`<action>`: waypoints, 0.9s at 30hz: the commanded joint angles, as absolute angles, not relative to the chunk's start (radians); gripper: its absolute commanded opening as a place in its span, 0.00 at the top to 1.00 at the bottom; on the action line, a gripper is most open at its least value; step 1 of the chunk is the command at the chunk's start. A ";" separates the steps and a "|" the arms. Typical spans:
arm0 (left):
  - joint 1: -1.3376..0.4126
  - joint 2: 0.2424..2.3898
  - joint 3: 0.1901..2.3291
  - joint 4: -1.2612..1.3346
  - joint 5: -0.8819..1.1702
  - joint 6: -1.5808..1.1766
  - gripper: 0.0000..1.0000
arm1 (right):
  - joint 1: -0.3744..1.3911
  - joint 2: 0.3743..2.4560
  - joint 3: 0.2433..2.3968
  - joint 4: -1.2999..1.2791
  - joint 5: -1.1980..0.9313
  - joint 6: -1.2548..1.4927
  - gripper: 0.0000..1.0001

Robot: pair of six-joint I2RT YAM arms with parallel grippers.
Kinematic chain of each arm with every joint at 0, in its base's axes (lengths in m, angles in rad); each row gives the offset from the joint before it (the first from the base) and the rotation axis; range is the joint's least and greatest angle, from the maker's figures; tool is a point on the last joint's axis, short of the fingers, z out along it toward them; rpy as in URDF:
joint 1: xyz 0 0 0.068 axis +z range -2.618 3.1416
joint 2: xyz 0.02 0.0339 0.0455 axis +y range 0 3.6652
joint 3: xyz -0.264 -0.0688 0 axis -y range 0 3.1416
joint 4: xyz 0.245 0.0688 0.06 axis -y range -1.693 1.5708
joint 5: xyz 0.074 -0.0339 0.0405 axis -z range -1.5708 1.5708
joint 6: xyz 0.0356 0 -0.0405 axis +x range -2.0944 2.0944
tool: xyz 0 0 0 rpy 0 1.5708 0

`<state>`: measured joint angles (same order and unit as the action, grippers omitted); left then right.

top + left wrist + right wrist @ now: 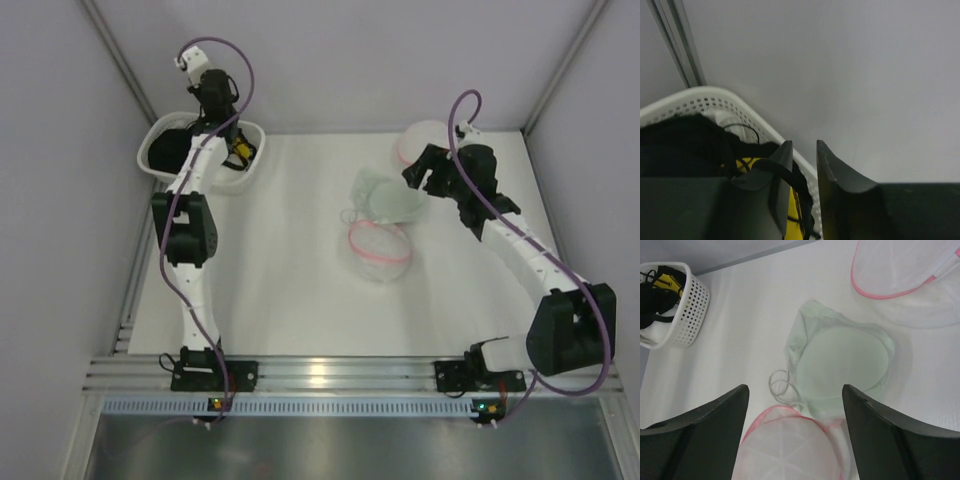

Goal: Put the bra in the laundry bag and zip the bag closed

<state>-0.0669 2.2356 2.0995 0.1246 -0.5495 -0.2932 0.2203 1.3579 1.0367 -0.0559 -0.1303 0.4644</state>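
Two mesh bags show in the right wrist view: one (pixel 785 450) touching the pale green bag's near edge, another (pixel 910 275) beyond it, with the right gripper (pixel 795 412) spread wide above. The left wrist view shows the left gripper (pixel 804 155) nearly closed on nothing, over the basket (pixel 715 100).

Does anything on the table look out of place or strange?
Nothing looks damaged or spilled. A pale green bag lies crumpled on the table, its drawstring loops trailing, partly overlapping the laundry bag; a second mesh pouch sits beyond it.
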 commanded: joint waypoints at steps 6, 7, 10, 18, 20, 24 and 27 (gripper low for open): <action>-0.048 2.176 2.223 -0.195 -0.486 -0.325 0.23 | 0.190 1.414 1.138 -0.087 -0.074 0.471 0.18; -0.048 2.151 2.221 -0.202 -0.471 -0.325 0.02 | 0.187 1.419 1.141 -0.092 -0.068 0.471 0.18; -0.054 2.051 2.226 -0.242 -0.385 -0.331 0.01 | 0.178 1.456 1.153 -0.113 -0.052 0.480 0.17; -0.220 1.856 2.125 -0.387 -0.419 -0.227 0.01 | 0.170 1.601 1.187 -0.078 -0.075 0.503 0.18; -0.262 1.803 2.050 -0.387 -0.393 -0.244 0.01 | 0.170 1.637 1.200 -0.071 -0.081 0.514 0.19; -0.368 1.775 1.935 -0.373 -0.234 -0.332 0.02 | 0.170 1.709 1.221 -0.092 -0.072 0.515 0.21; -0.397 1.784 1.844 -0.280 -0.093 -0.368 0.02 | 0.170 1.717 1.198 -0.100 -0.026 0.509 0.22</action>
<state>-0.3916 1.7386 1.9282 -0.3099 -0.2592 -0.3103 0.1802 1.7199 1.1698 -0.1123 -0.0704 0.5018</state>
